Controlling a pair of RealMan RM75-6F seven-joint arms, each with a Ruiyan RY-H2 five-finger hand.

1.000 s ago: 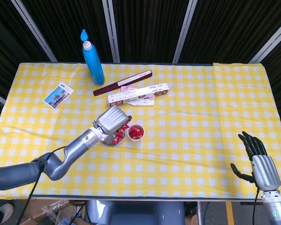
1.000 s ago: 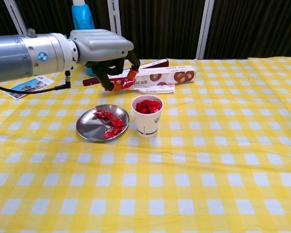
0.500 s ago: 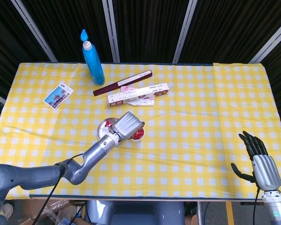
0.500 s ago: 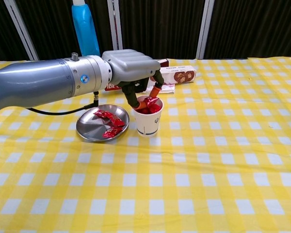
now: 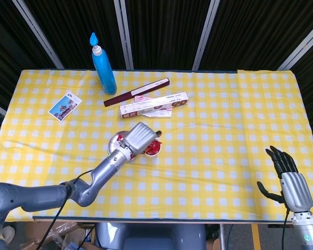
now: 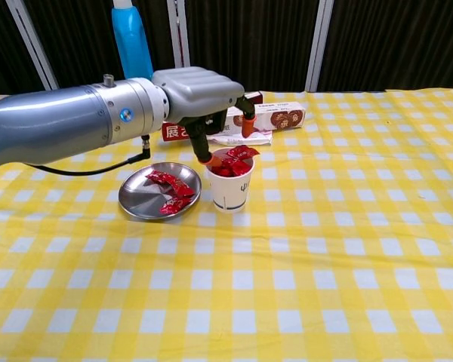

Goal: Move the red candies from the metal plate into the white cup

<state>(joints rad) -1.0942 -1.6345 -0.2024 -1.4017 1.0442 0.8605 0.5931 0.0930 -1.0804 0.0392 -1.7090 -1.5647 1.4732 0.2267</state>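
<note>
A white cup (image 6: 230,192) heaped with red candies stands just right of the metal plate (image 6: 136,202), which still carries a few red candies (image 6: 172,188). My left hand (image 6: 200,90) hovers over the cup with its fingers spread apart, and one candy (image 6: 241,153) lies loose on top of the heap between them. From the head view the left hand (image 5: 141,137) covers part of the cup (image 5: 153,151) and the plate (image 5: 113,140). My right hand (image 5: 289,177) hangs open off the table's front right corner, holding nothing.
A blue bottle (image 5: 103,65) stands at the back left. A cookie box (image 5: 154,104) and a dark red long box (image 5: 137,92) lie behind the plate. A picture card (image 5: 65,105) lies at the far left.
The left hand carried a candy from above the plate to the cup, then spread its fingers and let it drop on the heap. The right hand stayed still.
</note>
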